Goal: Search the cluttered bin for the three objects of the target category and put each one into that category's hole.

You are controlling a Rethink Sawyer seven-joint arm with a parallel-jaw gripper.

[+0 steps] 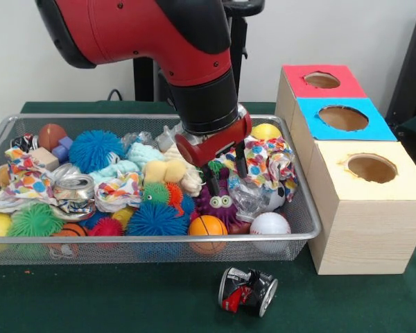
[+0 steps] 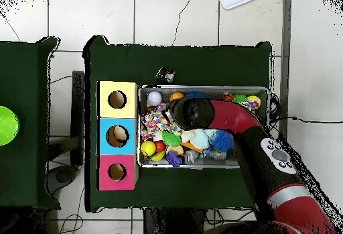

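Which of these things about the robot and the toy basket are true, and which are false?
1. The crushed metal can lies on the green cloth outside the wire mesh basket. True.
2. The robot's tool is inside the red-topped hole. False: it hangs over the basket with its fingers apart, above the purple googly-eyed toy.
3. Three wooden boxes stand beside the basket, topped red, blue and cream. True.
4. The white baseball sits on the blue box. False: it is in the basket.

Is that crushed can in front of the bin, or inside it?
Outside. The crushed can lies on its side on the green cloth, in front of the wire bin, apart from it.
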